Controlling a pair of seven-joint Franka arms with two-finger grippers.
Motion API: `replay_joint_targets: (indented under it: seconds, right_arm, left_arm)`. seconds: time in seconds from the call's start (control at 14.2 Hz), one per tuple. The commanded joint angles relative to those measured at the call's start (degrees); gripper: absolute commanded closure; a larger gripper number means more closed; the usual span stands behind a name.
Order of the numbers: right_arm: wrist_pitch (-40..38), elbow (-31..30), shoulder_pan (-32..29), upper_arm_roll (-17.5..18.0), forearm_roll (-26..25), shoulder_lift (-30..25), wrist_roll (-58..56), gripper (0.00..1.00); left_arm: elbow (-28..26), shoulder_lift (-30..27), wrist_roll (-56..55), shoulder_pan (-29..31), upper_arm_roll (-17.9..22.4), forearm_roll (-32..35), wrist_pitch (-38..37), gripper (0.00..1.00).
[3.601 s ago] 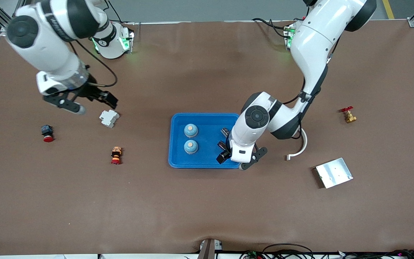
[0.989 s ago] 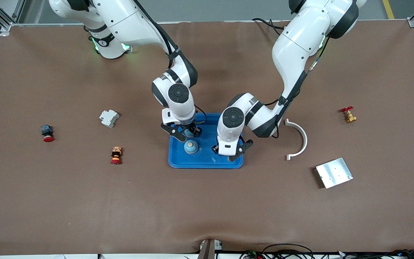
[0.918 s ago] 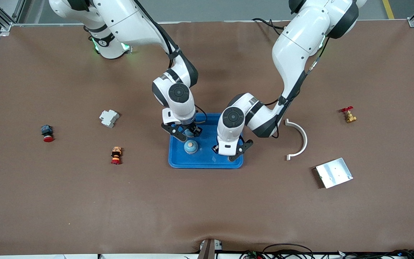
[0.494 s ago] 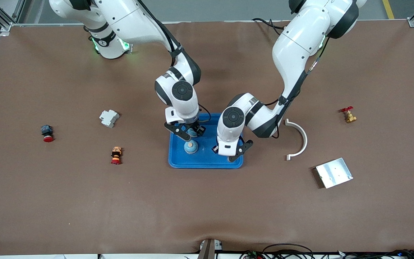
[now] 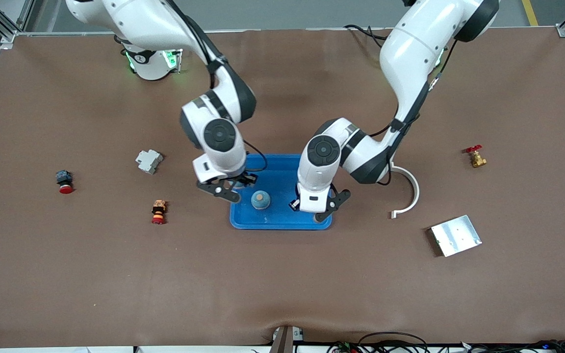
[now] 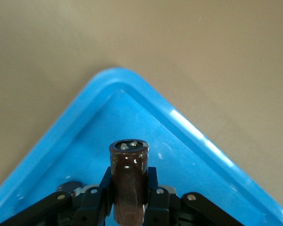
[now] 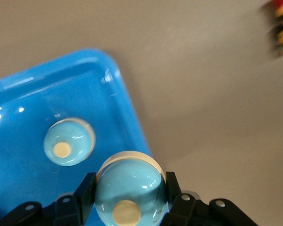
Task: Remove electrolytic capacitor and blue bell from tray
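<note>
- Capacitor (image 6: pixel 129 181) first: the dark cylinder lies pinched between the fingers of the left end effector (image 5: pixel 312 208), its long axis running across them, terminal cap pointing out to the side.
- It hangs over a corner of the blue tray (image 5: pixel 282 221), the corner toward the left arm's end of the counter (image 5: pixel 282 284), with the rim just beside it.
- Blue bell (image 7: pixel 127 188) is clamped in the right end effector (image 5: pixel 228 189), over the tray edge toward the right arm's end of the counter.
- A second bell (image 5: pixel 260 199) sits on the tray floor between the two end effectors.
- Judgement: each arm only needs to carry outward over its own nearest rim, so the paths should not cross.
- Bare counter lies just outside both rims, handy for setting down.
</note>
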Motion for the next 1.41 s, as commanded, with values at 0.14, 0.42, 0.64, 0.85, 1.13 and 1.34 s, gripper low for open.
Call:
replay_joint_targets:
  seconds: [0.14,0.42,0.64,0.85,1.13,1.34]
  right_arm:
    - [-1.15,-11.85,-7.59,0.42,0.69,-13.91,-15.12,1.00]
    - [-1.07,-20.20,-13.03,0.24,0.16,-22.00,-27.59,1.00]
    - [0.60,-25.39,-17.52,0.24,0.16,-25.61,-35.16,1.00]
    - [4.37,-31.45,-24.01,0.24,0.16,-29.30,-45.34,1.00]
    - [5.00,-37.34,-34.03,0.24,0.16,-33.43,-60.89,1.00]
    - [5.61,-41.21,-38.18,0.15,0.08,-36.51,-66.20,1.00]
  left_arm:
    - [-2.28,-6.76,15.44,5.56,-0.30,1.27,-8.57,1.00]
    - [-7.45,-10.45,34.95,11.53,-0.56,1.27,-11.24,1.00]
    - [-13.60,-13.70,45.45,15.32,-0.65,0.66,-9.49,1.00]
    - [-21.68,-15.29,52.48,20.32,-2.92,0.66,-0.02,1.00]
    - [-27.85,-15.03,59.16,23.15,-4.51,0.66,7.74,1.00]
    - [-29.96,-14.59,64.78,23.68,-4.51,0.66,8.36,1.00]
